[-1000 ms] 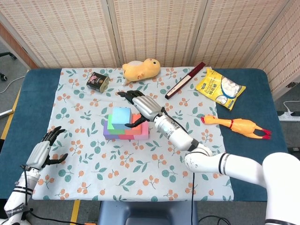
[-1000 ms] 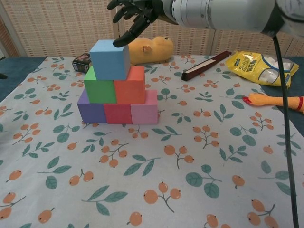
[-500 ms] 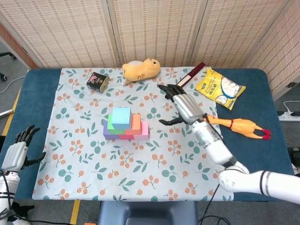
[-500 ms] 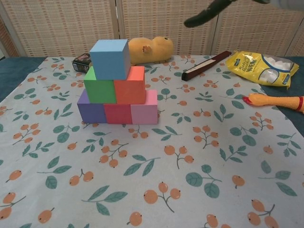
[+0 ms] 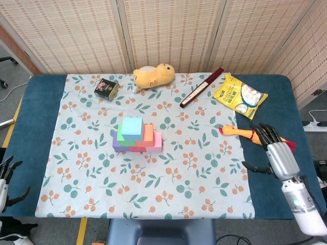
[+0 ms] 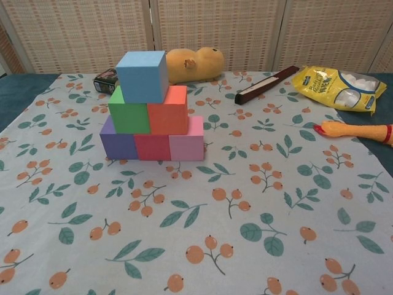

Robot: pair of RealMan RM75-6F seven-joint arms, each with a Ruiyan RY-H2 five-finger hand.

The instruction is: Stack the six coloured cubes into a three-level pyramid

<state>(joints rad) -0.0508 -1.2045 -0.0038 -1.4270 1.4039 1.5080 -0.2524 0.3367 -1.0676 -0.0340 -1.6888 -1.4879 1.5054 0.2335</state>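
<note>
A three-level pyramid of cubes stands on the floral cloth. The blue cube tops it, over a green cube and an orange cube. The bottom row holds a purple cube, a red cube and a pink cube. My right hand hovers over the blue table edge at the far right, fingers spread, holding nothing. My left hand shows only at the left frame edge, fingers apart and empty. Neither hand appears in the chest view.
A yellow plush toy, a small dark tin and a dark red stick lie at the back. A yellow snack bag and a rubber chicken lie to the right, close to my right hand.
My right hand has pulled away from the pyramid to the far right edge of the table. My left hand has dropped back toward the left frame edge. The cubes have not moved.
</note>
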